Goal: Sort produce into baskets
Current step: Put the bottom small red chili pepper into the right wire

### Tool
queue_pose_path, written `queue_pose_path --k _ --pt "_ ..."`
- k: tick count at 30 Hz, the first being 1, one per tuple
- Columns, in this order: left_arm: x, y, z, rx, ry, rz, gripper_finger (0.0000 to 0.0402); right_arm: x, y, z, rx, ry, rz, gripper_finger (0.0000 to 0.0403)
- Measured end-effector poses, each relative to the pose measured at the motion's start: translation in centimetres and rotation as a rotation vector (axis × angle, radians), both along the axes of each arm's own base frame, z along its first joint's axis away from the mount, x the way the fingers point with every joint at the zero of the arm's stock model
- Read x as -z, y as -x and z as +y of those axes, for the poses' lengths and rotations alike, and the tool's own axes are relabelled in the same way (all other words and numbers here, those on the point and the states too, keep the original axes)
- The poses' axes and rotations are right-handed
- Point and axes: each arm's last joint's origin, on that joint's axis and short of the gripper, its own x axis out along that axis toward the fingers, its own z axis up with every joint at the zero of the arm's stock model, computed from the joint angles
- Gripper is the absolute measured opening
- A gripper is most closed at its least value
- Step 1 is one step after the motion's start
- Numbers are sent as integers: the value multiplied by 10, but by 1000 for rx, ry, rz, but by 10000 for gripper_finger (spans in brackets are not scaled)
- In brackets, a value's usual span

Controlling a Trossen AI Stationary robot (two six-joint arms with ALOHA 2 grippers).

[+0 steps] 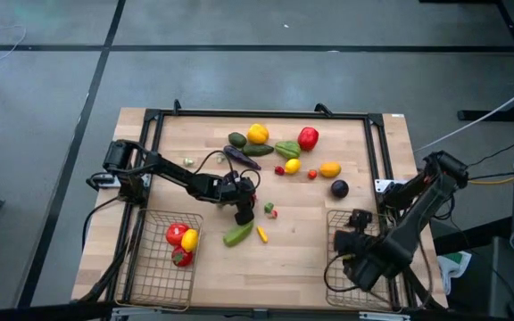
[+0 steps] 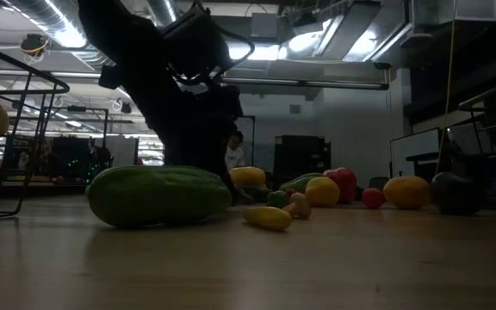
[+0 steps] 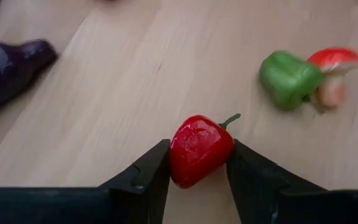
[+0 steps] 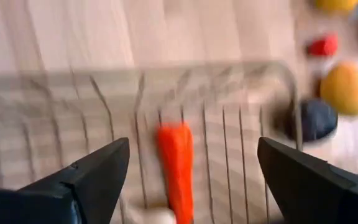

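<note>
My left gripper [image 1: 244,214] is at the table's middle, shut on a small red pepper [image 3: 197,149] with a green stem. A green piece [image 3: 288,78] and a red-capped mushroom [image 3: 331,68] lie just beyond it, and a purple eggplant [image 3: 11,68] lies to one side. My right gripper [image 4: 191,155] hangs open over the right wire basket [image 1: 364,267], where an orange carrot [image 4: 176,165] lies on the mesh. The left basket [image 1: 150,276] holds red and yellow pieces [image 1: 182,239]. More produce [image 1: 275,147] lies at the table's far middle. My left gripper pinches the red pepper by its two sides [image 3: 178,155] between its two fingers, coming from above and pointing down. The green stem [image 3: 230,119] points away from the fingers. I cannot tell whether the pepper rests on the table.
A green cucumber [image 1: 237,234] and a small yellow chili [image 1: 261,234] lie near the left gripper toward the table's near edge. A dark purple piece [image 1: 339,188], an orange-yellow piece [image 1: 329,169] and a small red one [image 1: 311,175] lie beyond the right basket.
</note>
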Motion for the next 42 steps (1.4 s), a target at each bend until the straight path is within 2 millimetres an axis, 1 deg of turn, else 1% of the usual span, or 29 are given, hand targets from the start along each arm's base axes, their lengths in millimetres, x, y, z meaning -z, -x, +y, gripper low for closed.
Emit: queue_pose_path --k 4,8,14,16,19,22,28,32,36,42 --pt "-7 -7 -1 13 20 -27 143 -9 -6 0 4 27 -210 351" --pt "-19 -17 -3 30 52 -71 144 -12 -15 0 36 60 -360 351" --pt "-43 -34 -11 82 76 -154 145 -15 -40 -12 139 14 -438 351" --pt "-52 -40 -17 126 81 -181 145 -15 -47 -19 124 33 -428 351" --pt "-69 -49 -27 210 93 -227 145 -16 -58 -27 46 81 -407 351" --pt "-83 -56 -36 298 113 -268 145 -19 -68 -30 -77 119 -408 351" --pt "-108 -65 -49 475 235 -337 145 -28 -83 -22 -400 197 -455 351" --pt "-118 -68 -53 533 309 -364 145 -32 -88 -18 -574 284 -468 351" --pt "-125 -70 -54 536 346 -380 145 -33 -89 -18 -631 322 -461 351" --pt "-132 -73 -54 507 384 -398 145 -33 -89 -18 -636 326 -458 351"
